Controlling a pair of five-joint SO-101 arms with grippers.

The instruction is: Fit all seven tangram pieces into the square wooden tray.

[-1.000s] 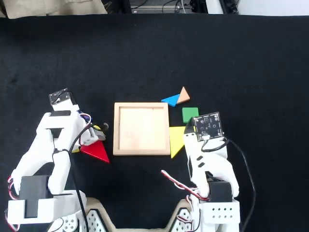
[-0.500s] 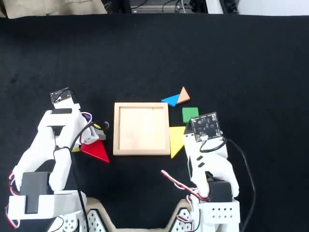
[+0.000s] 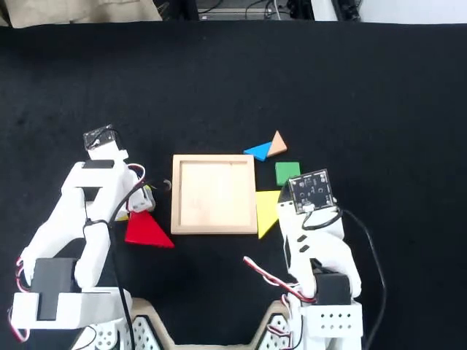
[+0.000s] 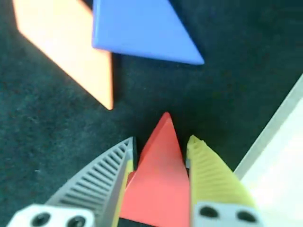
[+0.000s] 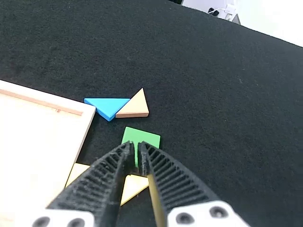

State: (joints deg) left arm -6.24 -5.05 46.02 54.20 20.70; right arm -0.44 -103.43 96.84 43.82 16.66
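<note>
My left gripper (image 4: 163, 151) is shut on the tip of a red triangle (image 4: 158, 189), just left of the square wooden tray (image 3: 213, 227). From above, the red triangle (image 3: 148, 230) lies low beside the left gripper (image 3: 144, 204). Just past its tip lie an orange parallelogram (image 4: 66, 52) and a blue-violet triangle (image 4: 142, 30). My right gripper (image 5: 134, 149) is shut on nothing, above a green square (image 5: 142, 138) and a yellow triangle (image 3: 268, 210) at the tray's right edge. A blue triangle (image 3: 257, 152) and a tan triangle (image 3: 277, 144) touch beyond the tray's far right corner.
The tray's pale rim (image 4: 279, 151) runs close beside my left fingers. The right arm (image 3: 314, 191) stands over the yellow triangle's right side. Black cloth covers the table, with open room at the far side and far right.
The left arm has shifted a little away from the front and toward the tray, and the red triangle in its fingers has swung slightly rightward. The right arm has barely moved.
</note>
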